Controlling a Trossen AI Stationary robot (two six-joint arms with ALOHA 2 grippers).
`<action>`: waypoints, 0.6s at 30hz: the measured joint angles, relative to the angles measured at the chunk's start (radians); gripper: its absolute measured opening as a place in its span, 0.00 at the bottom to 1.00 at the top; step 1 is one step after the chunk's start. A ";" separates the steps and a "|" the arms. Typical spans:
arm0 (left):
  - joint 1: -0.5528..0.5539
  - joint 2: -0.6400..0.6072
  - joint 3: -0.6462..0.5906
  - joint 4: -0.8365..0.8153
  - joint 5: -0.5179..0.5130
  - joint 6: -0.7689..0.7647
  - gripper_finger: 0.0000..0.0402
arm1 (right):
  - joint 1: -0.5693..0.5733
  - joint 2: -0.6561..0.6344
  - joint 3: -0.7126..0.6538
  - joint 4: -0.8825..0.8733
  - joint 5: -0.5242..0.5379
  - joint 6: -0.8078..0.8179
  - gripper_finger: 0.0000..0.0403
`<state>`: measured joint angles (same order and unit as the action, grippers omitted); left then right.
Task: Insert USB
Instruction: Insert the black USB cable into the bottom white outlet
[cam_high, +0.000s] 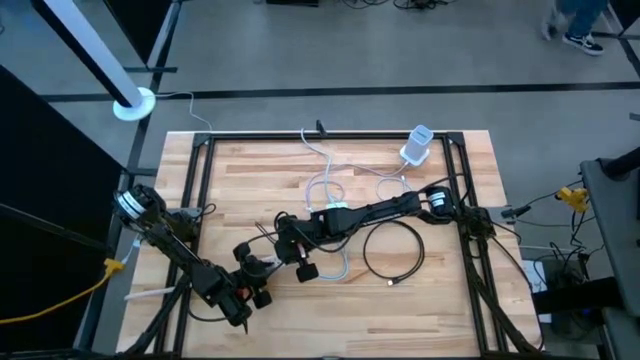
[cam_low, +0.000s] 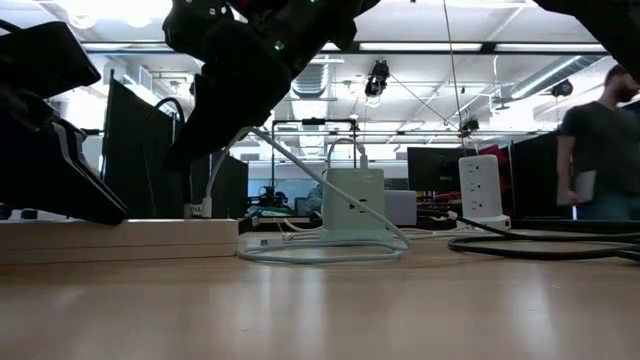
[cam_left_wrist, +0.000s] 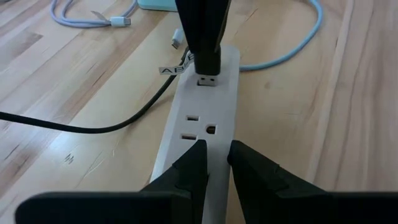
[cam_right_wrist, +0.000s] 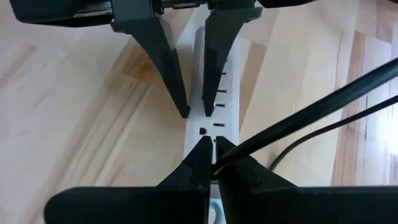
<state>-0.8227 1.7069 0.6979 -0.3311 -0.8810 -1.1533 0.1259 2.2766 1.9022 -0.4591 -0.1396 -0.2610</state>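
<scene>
The right gripper (cam_left_wrist: 204, 37), clamped on the USB plug (cam_left_wrist: 208, 79), holds it just above the strip (cam_left_wrist: 205, 118) mid-table while the left gripper (cam_left_wrist: 214, 155) is over the strip's outlet face; next, a straight push down into the port.

Wooden table (cam_high: 440, 310), white power strip (cam_left_wrist: 202, 124), cables (cam_high: 392, 250), charger (cam_high: 417, 145)

A pale mint-green boxy charger (cam_low: 353, 205) stood on the light wooden table (cam_high: 440, 310), a coiled black cable (cam_high: 392, 251) nearby; a dark-shirted person (cam_low: 601, 150) stood beyond.
</scene>
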 joint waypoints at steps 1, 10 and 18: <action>0.000 0.000 0.000 0.000 0.000 -0.001 0.16 | 0.000 0.000 -0.001 0.001 0.000 -0.002 0.00; 0.000 0.000 0.000 0.002 -0.001 -0.008 0.16 | -0.002 -0.001 -0.069 0.071 0.000 0.012 0.00; 0.000 0.000 0.000 0.002 -0.001 -0.008 0.16 | -0.010 -0.006 -0.124 0.121 0.000 0.014 0.00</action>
<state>-0.8227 1.7069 0.6979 -0.3291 -0.8818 -1.1610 0.1163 2.2711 1.7783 -0.3377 -0.1401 -0.2473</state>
